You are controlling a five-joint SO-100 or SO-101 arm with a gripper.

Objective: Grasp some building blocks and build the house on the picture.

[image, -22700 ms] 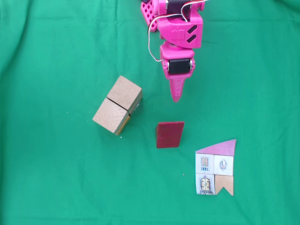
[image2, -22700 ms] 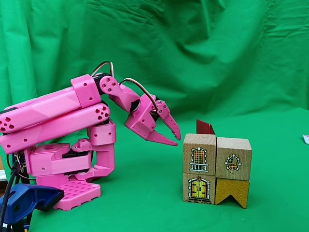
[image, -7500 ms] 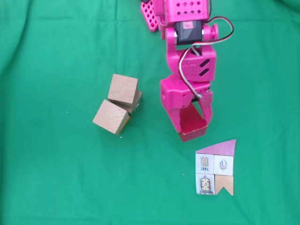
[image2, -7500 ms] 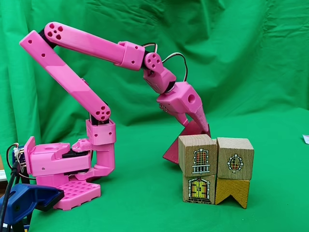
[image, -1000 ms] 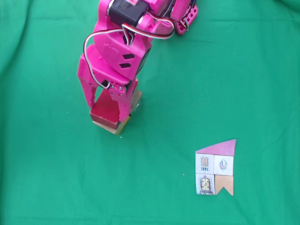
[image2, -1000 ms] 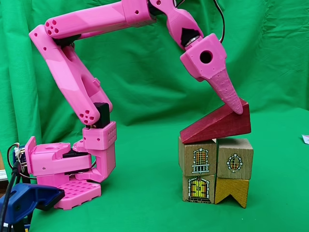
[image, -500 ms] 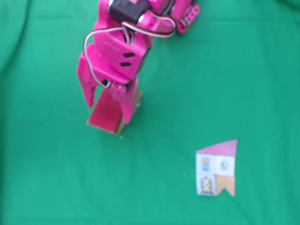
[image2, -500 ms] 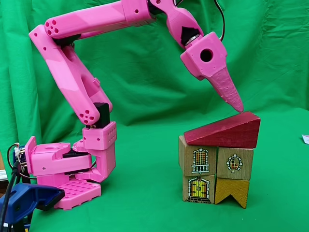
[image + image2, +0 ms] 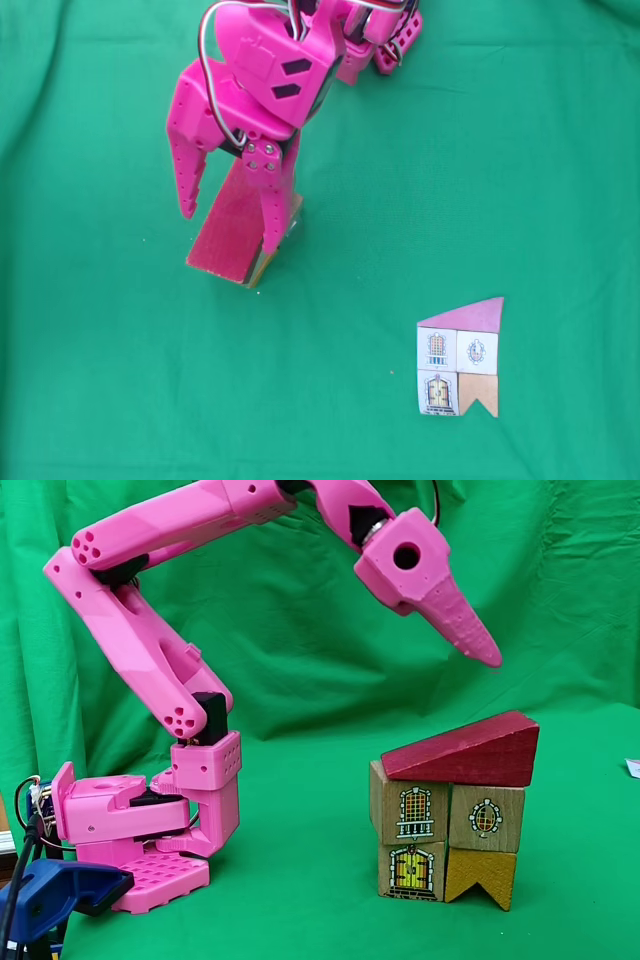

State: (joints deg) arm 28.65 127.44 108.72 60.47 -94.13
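Risen off the dark-red wooden roof slab (image 9: 462, 751), the pink claw (image 9: 228, 221) hangs spread and empty; slab rests across the pale wooden cubes (image 9: 448, 842), matching the paper house picture (image 9: 460, 357).

The dark-red slab (image 9: 462, 752), which stood on end on the green cloth to the right of the wooden blocks (image 9: 447, 830) at the start and was later carried in the gripper (image 9: 230, 225), now rests as a roof on top of the block stack, released. Half a second ago the fingertip hovered just above the slab's high end; now the gripper (image 9: 480, 650) is lifted well clear toward 12 o'clock, jaws spread apart in the top-down fixed view.
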